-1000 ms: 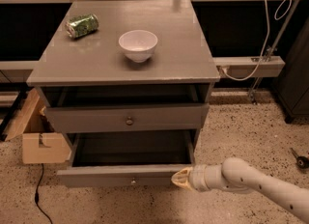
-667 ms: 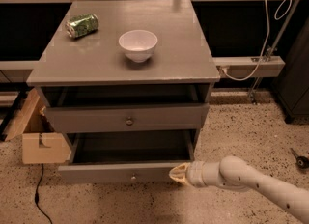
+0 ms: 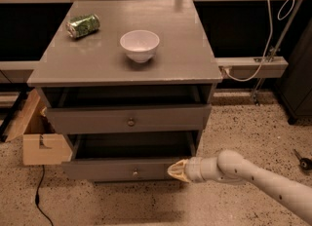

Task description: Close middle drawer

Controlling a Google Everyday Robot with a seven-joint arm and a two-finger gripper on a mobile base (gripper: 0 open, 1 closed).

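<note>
- Camera view gives me the gripper (image 3: pixel 176 170), fingers together in a point, touching the right end of the middle drawer (image 3: pixel 107 169), which stands pulled out.
- Grey cabinet top (image 3: pixel 185 49) carries a white bowl (image 3: pixel 140 45) and a green can (image 3: pixel 83 26), well apart.
- Speckled floor (image 3: pixel 234 122); cardboard box (image 3: pixel 41 144) partly hidden at the left.

Bowl (image 3: pixel 140 45) and seemingly crushed can (image 3: pixel 83 26) atop cabinet (image 3: pixel 187 54).

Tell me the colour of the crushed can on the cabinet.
Green crushed can, camera view; gripper at the grey wooden middle drawer.
</note>
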